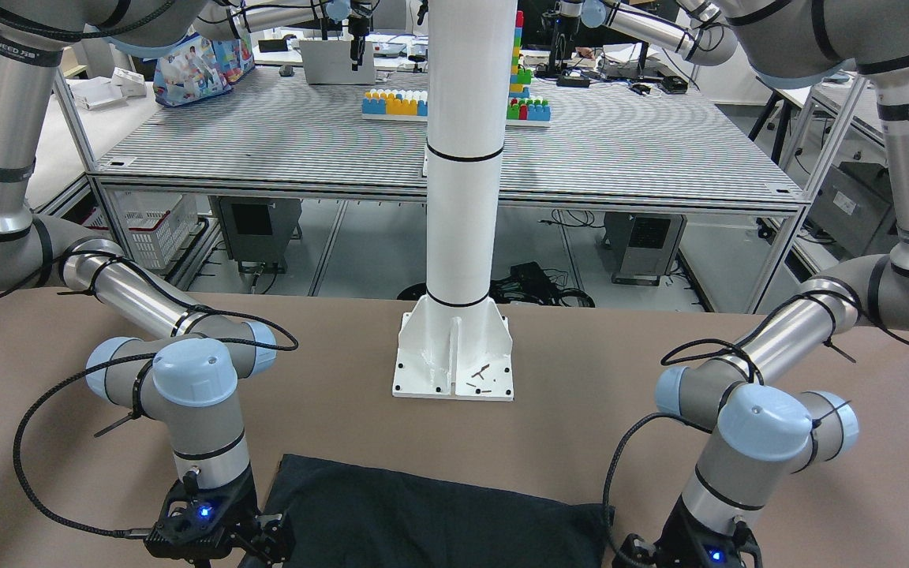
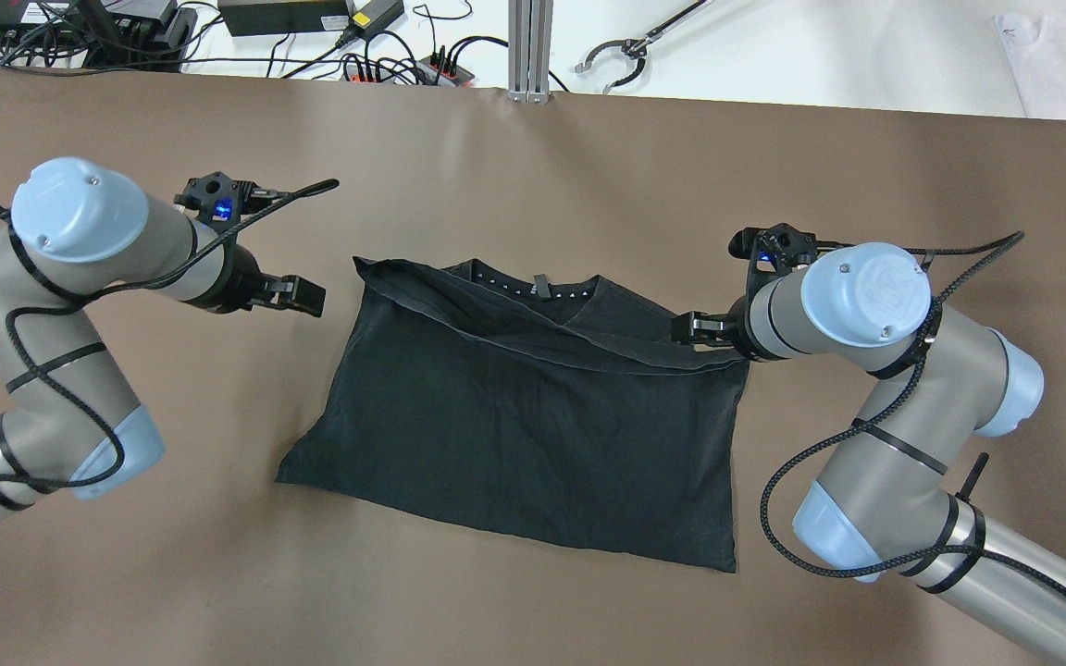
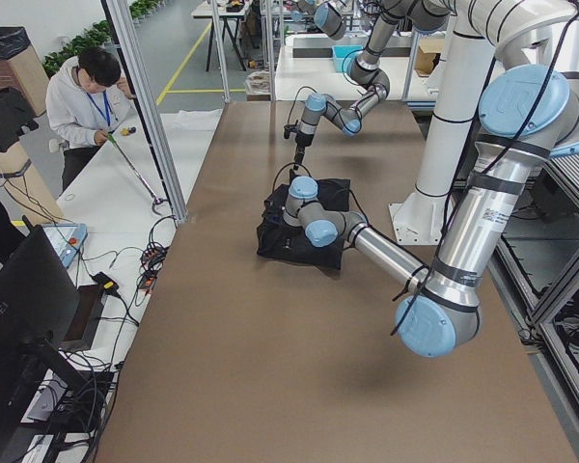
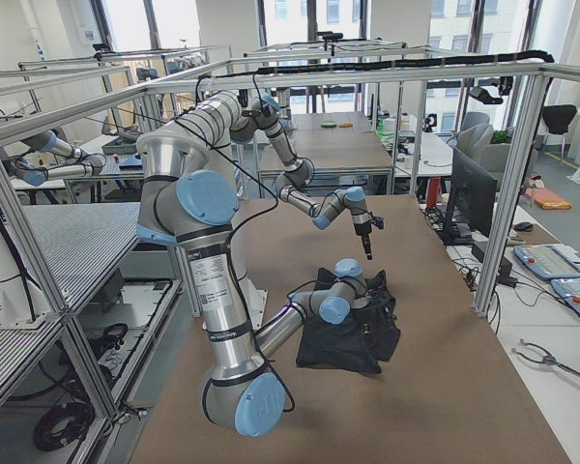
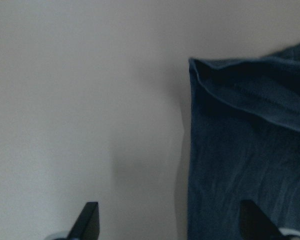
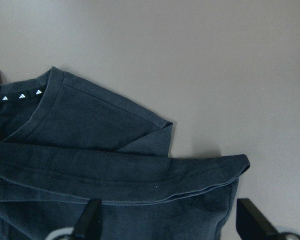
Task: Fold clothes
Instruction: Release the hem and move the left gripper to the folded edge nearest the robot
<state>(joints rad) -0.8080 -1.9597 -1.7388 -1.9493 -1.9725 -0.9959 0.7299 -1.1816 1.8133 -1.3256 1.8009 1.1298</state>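
Status: clothes [image 2: 533,416] lie flat mid-bench [image 2: 172,573], a dark tee doubled over once. The hem edge [image 2: 551,340] sits up near the collar [image 2: 542,285], which pokes out at 12 o'clock of the piece.

The fold line is skewed. The hem runs from the 10 o'clock corner down toward 3 o'clock, so more of the under layer shows on the right side.

Left pincer [image 5: 169,210]: jaws wide apart, holding nothing. It hangs at 9–10 o'clock of the garment. In its wrist view one finger is over bare bench and the other over fabric, so it lines up with the side edge. In the overhead view it reads as just beside the cloth, not on it.

Right pincer [image 6: 169,205]: jaws also wide, nothing gripped. It sits over the folded corner at 2–3 o'clock, with the doubled hem lying between the fingers in its wrist view. It hovers well above the fabric.

My read: the first fold is laid and we're between grasps. The next move is probably a second fold, side over side.

That needs both layers pinched together at the side corners. If only the top layer is caught, the fold peels open. The skew probably wants squaring first, or the stack ends up crooked.
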